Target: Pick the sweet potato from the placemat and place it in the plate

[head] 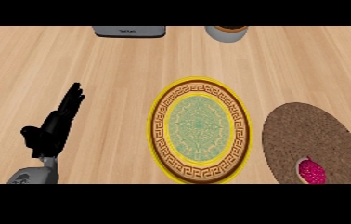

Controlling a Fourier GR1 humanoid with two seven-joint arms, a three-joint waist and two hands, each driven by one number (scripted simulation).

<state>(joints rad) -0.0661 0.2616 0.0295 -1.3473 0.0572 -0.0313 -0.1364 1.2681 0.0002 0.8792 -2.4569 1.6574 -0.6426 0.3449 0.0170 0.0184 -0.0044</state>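
Nearest the lower edge, the sweet potato [313,171] is cut off, only a pink, speckled cut face with a pale rim showing; it lies on the round brown placemat [302,135], itself clipped at the right and bottom. The left hand [56,125] rests open far to the left of it, fingers straight and pointing away, its grey forearm cropped below. The right hand is out of sight. Between the left hand and the placemat lies the yellow-rimmed patterned plate [200,129], bare. Beyond the hand, on the light wooden table [103,65], a grey appliance [130,31] and a grey pot [226,32] are cut off at the far edge and hard to identify
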